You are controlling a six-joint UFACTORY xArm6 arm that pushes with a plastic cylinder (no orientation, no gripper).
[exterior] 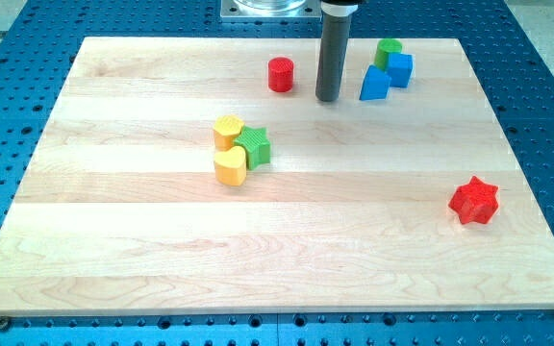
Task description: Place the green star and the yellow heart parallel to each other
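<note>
A wooden board [277, 259] is laid on a blue perforated table [546, 86]; no writing is seen anywhere. The rod [333, 53] is held upright near the view's top, my tip [328, 98] set between the red cylinder [280, 74] and a blue wedge [375, 85], well apart from the green star [255, 146]. No fingers are fitted. The star is touched by the yellow heart [230, 165] and a yellow block [227, 130]. A red star [474, 200] is seen at the right, a blue cube [399, 68] and green block [387, 48] at top.

The green star [254, 146] sits just left of the frame's centre, touching the yellow heart [230, 165] below-left and a yellow block [227, 130] above-left. My tip [328, 99] stands well apart, toward the upper centre, between the red cylinder [280, 74] and the blue blocks [386, 77]. A red star [474, 200] lies alone at right.
</note>
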